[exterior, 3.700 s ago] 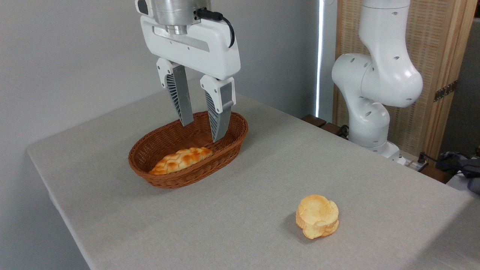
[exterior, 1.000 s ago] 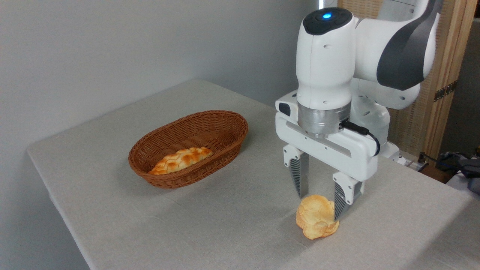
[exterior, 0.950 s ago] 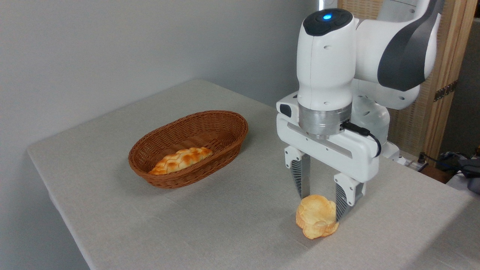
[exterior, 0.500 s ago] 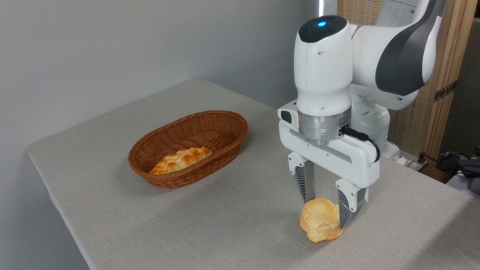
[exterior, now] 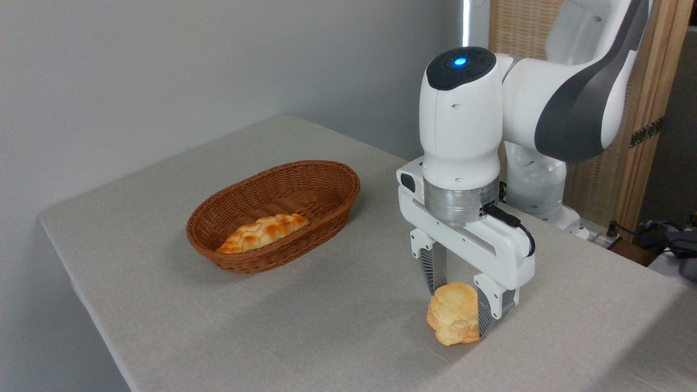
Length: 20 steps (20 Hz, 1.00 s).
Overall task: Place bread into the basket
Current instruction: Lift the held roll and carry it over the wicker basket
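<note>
1. While my gripper points straight down, its two fingers straddle the bread, still open.
2. That bun sits low at the table, right of the basket and well apart from it.
3. Inside the basket lies a braided loaf.

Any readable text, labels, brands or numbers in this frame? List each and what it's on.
None readable. No words, numbers or logos show on the arm, the gripper, the basket, the bread, the loaf or the table. Only mark: a lit blue dot on the arm's top.
</note>
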### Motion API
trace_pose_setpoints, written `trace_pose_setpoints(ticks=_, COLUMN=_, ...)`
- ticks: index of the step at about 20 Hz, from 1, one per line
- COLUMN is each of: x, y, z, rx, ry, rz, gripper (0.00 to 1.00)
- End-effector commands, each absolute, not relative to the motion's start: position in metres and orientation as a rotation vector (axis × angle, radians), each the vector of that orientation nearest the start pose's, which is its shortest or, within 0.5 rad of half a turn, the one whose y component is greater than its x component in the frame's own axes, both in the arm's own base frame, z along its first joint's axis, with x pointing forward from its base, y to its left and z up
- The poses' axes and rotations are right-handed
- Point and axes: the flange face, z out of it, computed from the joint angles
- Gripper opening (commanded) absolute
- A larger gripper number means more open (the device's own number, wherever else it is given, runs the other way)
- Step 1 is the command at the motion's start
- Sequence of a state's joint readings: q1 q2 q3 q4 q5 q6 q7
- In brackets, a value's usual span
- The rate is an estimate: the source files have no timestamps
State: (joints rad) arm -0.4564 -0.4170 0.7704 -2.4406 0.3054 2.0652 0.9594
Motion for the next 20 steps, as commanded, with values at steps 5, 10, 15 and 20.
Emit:
trace_pose_setpoints(ticks=5, x=0.430, y=0.140, z=0.400, rx=-2.847, ry=1.325, rz=0.149, gripper=0.45)
trace_pose_setpoints(ticks=10, x=0.435, y=0.131, z=0.395, rx=-2.831, ry=1.365, rz=0.266, gripper=0.45)
trace_pose_setpoints(ticks=15, x=0.439, y=0.132, z=0.404, rx=-2.830, ry=1.359, rz=0.252, gripper=0.45)
trace_pose_setpoints(ticks=20, x=0.453, y=0.118, z=0.444, rx=-3.005, ry=1.292, rz=0.144, gripper=0.45)
